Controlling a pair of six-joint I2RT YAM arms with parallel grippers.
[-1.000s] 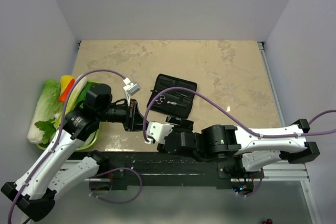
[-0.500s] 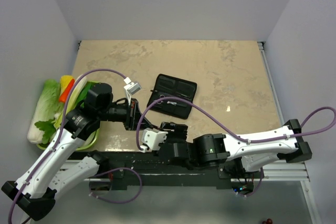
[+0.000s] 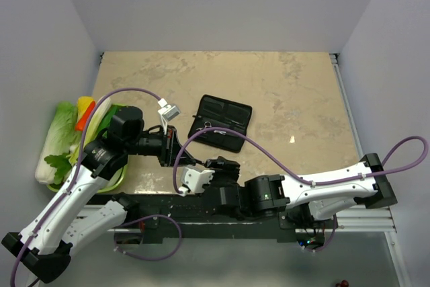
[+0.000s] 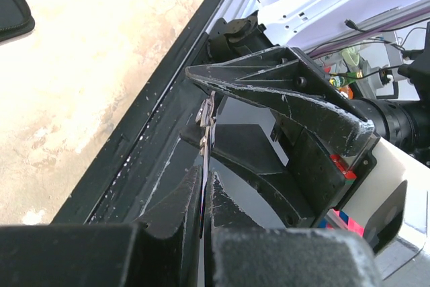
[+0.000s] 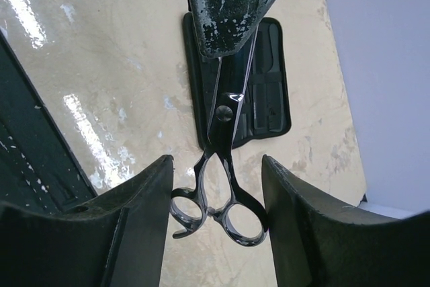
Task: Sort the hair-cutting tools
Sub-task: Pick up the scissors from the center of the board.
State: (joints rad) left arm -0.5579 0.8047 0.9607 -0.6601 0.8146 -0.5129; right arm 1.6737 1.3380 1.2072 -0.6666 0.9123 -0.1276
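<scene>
Tabletop (image 3: 289,92): black case (image 3: 220,122) lies open mid-surface. My left hand (image 4: 205,189) is pinched tight on the blades of one pair of scissors (image 5: 225,115), held in the air near the tabletop's front edge. My right hand (image 5: 216,162) stands partly open, fingers either side of the ring handles; I cannot tell if they touch.
</scene>
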